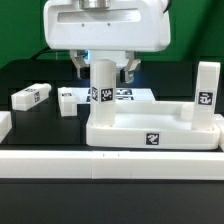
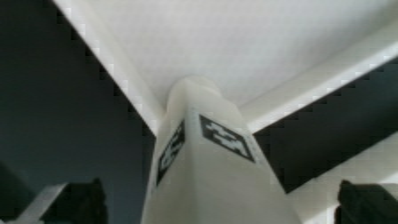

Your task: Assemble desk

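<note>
The exterior view looks level and low across the tabletop (image 1: 40, 140), close to the desk top (image 1: 150, 135), facing the hand (image 1: 104, 72) head-on. The wrist view looks down along the hand, very near an upright leg (image 2: 214, 150) between the fingertips (image 2: 63, 200). Both views share that leg (image 1: 104, 90) and the desk top.

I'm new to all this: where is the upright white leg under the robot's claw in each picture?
Exterior view: the leg stands upright on the desk top, between the open gripper fingers.
Wrist view: the leg rises through the middle.
Shared landmark: the black-and-white tag on the leg.
</note>
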You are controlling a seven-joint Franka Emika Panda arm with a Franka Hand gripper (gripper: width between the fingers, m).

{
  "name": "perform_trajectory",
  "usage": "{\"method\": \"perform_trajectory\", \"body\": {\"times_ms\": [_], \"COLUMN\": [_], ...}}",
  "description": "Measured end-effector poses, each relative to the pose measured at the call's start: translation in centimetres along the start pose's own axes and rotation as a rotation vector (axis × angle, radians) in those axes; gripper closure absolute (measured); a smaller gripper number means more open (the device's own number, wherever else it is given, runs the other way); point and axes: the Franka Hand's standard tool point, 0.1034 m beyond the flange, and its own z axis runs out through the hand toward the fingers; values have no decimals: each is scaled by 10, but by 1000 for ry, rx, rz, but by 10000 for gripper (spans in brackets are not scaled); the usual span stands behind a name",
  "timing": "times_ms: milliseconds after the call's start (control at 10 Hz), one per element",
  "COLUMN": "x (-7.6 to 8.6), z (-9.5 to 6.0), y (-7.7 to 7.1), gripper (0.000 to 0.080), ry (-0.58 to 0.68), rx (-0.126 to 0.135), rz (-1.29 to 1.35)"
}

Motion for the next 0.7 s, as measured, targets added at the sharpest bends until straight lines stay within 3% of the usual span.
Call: {"method": "perform_trajectory", "body": {"times_ms": [700], "x": [1], "z": [0], "y": [1], "gripper": [151], "ry": [-3], "rx": [-30], "rz": [-603]}}
